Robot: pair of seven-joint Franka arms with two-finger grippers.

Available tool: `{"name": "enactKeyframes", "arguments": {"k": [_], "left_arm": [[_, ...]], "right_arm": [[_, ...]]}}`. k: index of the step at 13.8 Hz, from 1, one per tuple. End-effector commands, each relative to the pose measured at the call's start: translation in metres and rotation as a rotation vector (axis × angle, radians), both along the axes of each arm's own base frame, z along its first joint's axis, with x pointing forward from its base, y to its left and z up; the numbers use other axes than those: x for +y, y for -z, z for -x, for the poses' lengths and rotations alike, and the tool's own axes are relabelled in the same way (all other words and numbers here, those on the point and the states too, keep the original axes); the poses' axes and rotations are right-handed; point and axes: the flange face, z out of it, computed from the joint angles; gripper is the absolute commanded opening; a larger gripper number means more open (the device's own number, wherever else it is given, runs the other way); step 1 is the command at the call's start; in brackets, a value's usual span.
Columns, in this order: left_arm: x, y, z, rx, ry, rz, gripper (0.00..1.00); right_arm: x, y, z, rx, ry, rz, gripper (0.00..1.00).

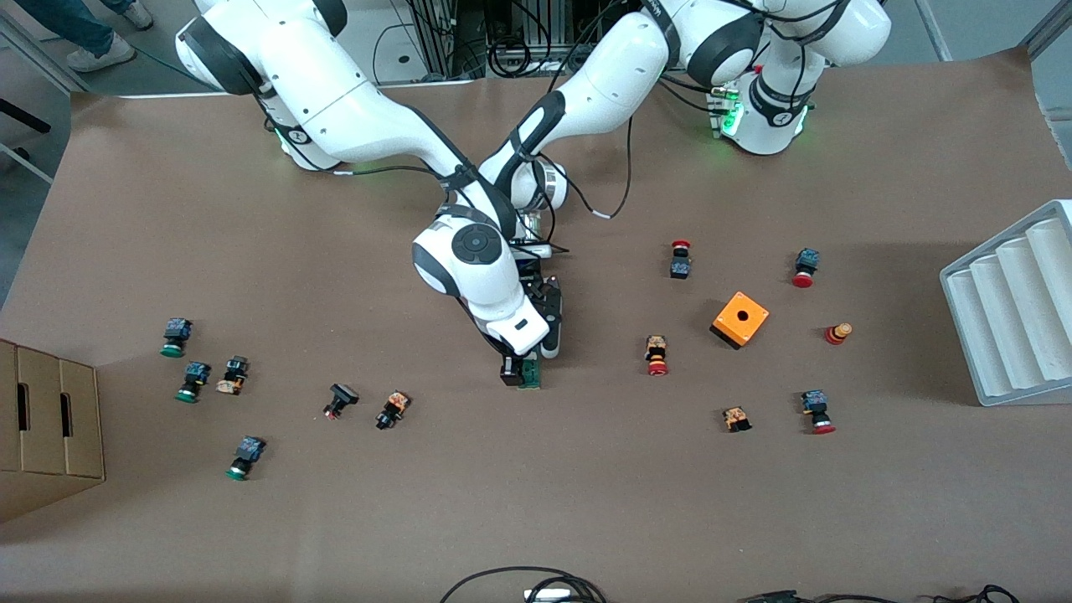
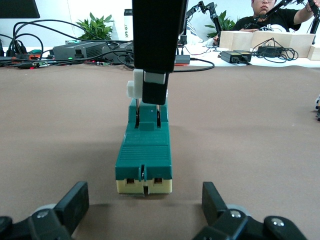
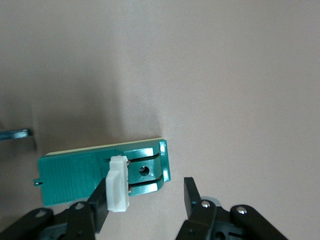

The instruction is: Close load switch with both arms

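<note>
the load switch [image 1: 530, 373] lies flat on the brown table [image 1: 586, 502], near its middle, well apart from the orange box [image 1: 740, 319] toward the left arm's end and a little nearer to the front camera than that box. it is a narrow green block on a cream base, with a white sliding piece [image 3: 118, 183] near one end.

its long axis runs roughly from the robot bases toward the front camera. the ribbed, closed end faces the left gripper [image 2: 145, 205]; the slotted end with the white piece lies under the right gripper [image 3: 145, 200].

the right gripper stands over that slotted end, jaws partly apart, one finger against the white piece and the other clear of the block on the open table. nothing is clamped. the left gripper sits low at the ribbed end, jaws wide apart and straddling the block's line without touching it.

the risk, as i judge it: the block is not pinned, so a push on the white piece could slide or twist the whole switch along the table instead of moving the slider. the contact is on one finger only, so it could slip off the piece's edge. with both grippers crowded at one small part, they could also knock each other.

push buttons [image 1: 657, 355] lie scattered around the orange box.
</note>
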Motion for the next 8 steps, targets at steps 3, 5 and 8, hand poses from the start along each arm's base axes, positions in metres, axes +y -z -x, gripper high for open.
{"name": "enactKeyframes", "arguments": {"k": [3,5,8], "left_arm": [[-0.0003,0.0100,0.0031,0.005,0.011,0.006,1.00],[-0.0003,0.0100,0.0031,0.005,0.011,0.004,1.00],[-0.0003,0.0100,0.0031,0.005,0.011,0.006,1.00]], "right_arm": [[0.0034,-0.0157,-0.0052,-0.035,-0.010,-0.021,0.65],[0.0036,-0.0164,-0.0055,-0.037,-0.011,-0.021,0.64],[0.0036,-0.0164,-0.0055,-0.036,-0.009,-0.022,0.64]]}}
